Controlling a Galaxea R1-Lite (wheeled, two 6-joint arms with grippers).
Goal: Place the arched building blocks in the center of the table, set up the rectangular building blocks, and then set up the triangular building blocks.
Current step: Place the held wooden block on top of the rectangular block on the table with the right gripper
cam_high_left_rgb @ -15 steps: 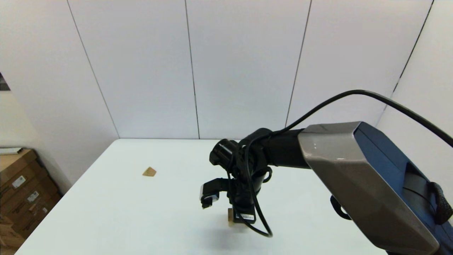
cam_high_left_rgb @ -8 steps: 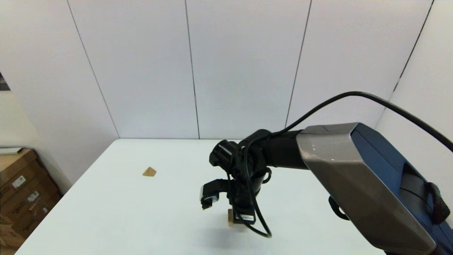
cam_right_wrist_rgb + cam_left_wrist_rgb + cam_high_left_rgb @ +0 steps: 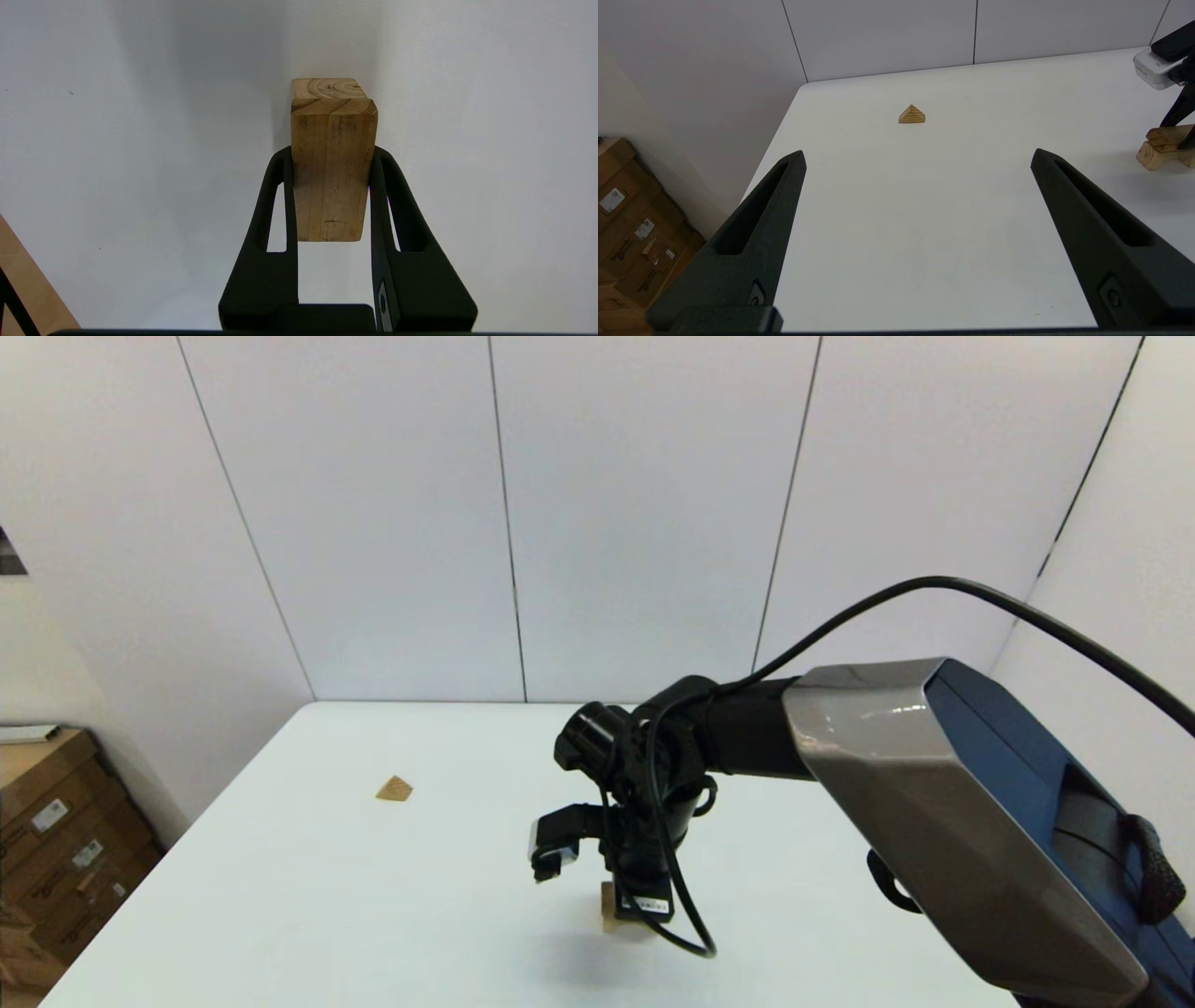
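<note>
- My right gripper (image 3: 331,186) is closed on the rectangular block (image 3: 329,177), one finger pressed to each long side, near the middle of the bench (image 3: 373,896).
- Under the bar's far end, the right wrist view shows another piece of light wood with ring grain, which I take to be the arched block (image 3: 1162,149). The left wrist view shows it more plainly: a legged block standing on the bench, with the bar at its top.
- From these views I cannot tell whether the bar is resting its weight on the arch or is just above it.
- My left gripper (image 3: 920,233) hangs with its fingers spread wide and nothing between them, well above the left part of the bench.
- The triangular block (image 3: 394,789) lies alone on the bench, well apart from the other two, on the far left and ahead of my left gripper.
- By my reading the arch is placed and I am in the middle of the second step, setting the bar on it.
- Next I should make sure the bar sits flat and centred on the arch, then open the fingers gently and lift straight away, so nothing drags it off.
- After that comes the triangle, which my left gripper is better placed to reach.
</note>
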